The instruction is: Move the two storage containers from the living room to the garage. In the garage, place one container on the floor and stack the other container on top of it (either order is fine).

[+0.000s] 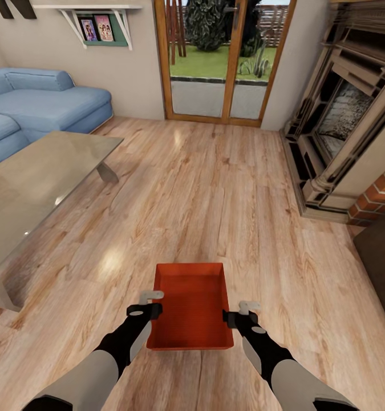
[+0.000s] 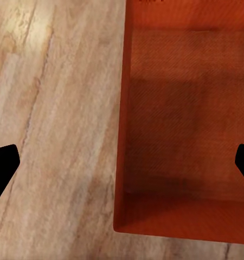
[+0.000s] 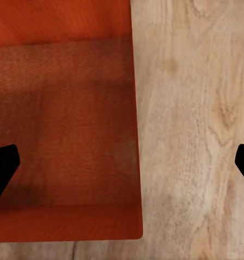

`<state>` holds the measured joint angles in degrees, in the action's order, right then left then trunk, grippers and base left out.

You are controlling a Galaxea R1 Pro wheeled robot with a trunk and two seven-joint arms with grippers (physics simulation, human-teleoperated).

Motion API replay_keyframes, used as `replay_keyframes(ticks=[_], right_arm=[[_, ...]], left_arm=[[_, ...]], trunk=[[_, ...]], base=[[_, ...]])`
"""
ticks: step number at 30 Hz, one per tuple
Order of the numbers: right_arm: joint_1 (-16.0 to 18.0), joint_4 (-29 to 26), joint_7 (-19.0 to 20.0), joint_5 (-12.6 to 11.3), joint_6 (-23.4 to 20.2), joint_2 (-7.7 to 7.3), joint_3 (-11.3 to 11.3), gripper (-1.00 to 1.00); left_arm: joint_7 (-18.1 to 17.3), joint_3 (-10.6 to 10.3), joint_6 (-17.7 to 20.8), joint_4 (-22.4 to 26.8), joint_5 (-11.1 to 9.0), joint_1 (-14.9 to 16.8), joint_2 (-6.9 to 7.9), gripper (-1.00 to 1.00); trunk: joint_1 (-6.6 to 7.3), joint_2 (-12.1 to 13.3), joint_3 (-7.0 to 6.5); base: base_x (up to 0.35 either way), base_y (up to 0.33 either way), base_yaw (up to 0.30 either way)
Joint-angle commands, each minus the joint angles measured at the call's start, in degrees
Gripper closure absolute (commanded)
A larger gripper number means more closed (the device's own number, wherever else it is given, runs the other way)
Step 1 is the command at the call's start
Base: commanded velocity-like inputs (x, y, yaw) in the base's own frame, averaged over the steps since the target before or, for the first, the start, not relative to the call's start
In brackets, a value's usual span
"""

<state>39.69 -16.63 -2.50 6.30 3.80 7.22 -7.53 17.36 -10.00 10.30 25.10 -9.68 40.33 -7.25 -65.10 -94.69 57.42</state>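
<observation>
One bin (image 1: 191, 305), orange-red, open-top, empty, sits at 6 o'clock of my head view over the wood floor (image 1: 215, 194), between my two grippers. Left gripper (image 1: 149, 303) is at the bin's 9 o'clock wall, right gripper (image 1: 242, 313) at its 3 o'clock wall. On both wrist views the jaws stand wide, each straddling a bin wall; whether the bin is lifted I cannot tell. Glass table (image 1: 38, 182) at 9 o'clock, sofa (image 1: 44, 103) at 10, glazed doors (image 1: 223, 57) at 12, fireplace (image 1: 346, 114) at 2.
</observation>
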Motion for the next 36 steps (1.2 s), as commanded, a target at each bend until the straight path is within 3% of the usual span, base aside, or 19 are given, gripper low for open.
replay_keyframes(ticks=[1,36], right_arm=[[0.0,0.0,-0.1,0.6,0.2,0.06,-0.5,-1.00],[0.0,-0.5,-0.7,1.1,2.0,0.25,-0.4,-1.00]], left_arm=[[0.5,-0.5,0.3,0.2,-0.6,0.0,0.04,-1.00],[0.5,-0.6,0.0,0.6,-0.5,0.0,0.39,-1.00]], trunk=[[0.00,0.0,0.03],[-0.22,-0.4,0.21]], base=[[0.000,0.000,0.000],[0.000,0.000,0.000]])
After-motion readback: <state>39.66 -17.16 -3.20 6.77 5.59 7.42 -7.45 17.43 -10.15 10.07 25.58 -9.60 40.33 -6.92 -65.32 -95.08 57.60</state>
